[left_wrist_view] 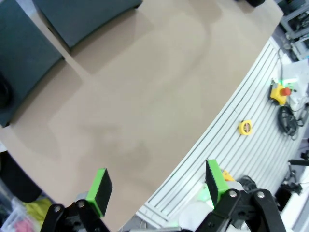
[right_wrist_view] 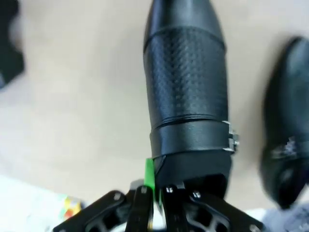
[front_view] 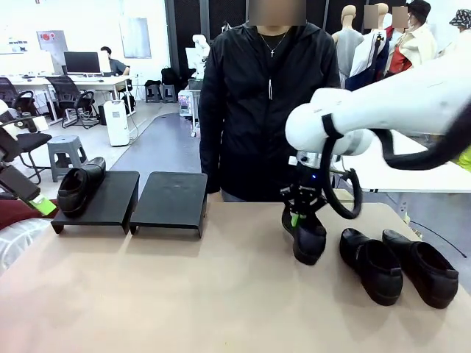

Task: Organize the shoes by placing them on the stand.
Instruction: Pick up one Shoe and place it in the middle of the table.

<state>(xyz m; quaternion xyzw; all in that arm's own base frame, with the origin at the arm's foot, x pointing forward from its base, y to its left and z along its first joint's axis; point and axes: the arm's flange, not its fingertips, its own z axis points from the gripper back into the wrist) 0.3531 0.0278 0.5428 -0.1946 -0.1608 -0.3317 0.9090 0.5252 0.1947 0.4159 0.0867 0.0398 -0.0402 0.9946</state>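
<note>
My right gripper (front_view: 302,212) is shut on the side rim of a black glossy shoe (front_view: 309,240), which hangs heel-down just over the table right of centre. In the right wrist view the same shoe (right_wrist_view: 186,96) stretches away from the pinched green pads (right_wrist_view: 149,175). Two more shoes (front_view: 372,266) (front_view: 422,268) lie side by side on the table to the right. One shoe (front_view: 79,187) rests on the left panel of the black stand (front_view: 171,203). At the far left edge, my left gripper (left_wrist_view: 157,187) stands open with nothing between its fingers.
A person in a black jacket (front_view: 254,103) stands at the table's far side, behind the stand and the lifted shoe. The tan tabletop (front_view: 206,287) stretches bare between the stand and the shoes. A yellow tape measure (left_wrist_view: 245,127) lies on the ribbed rail beside the table.
</note>
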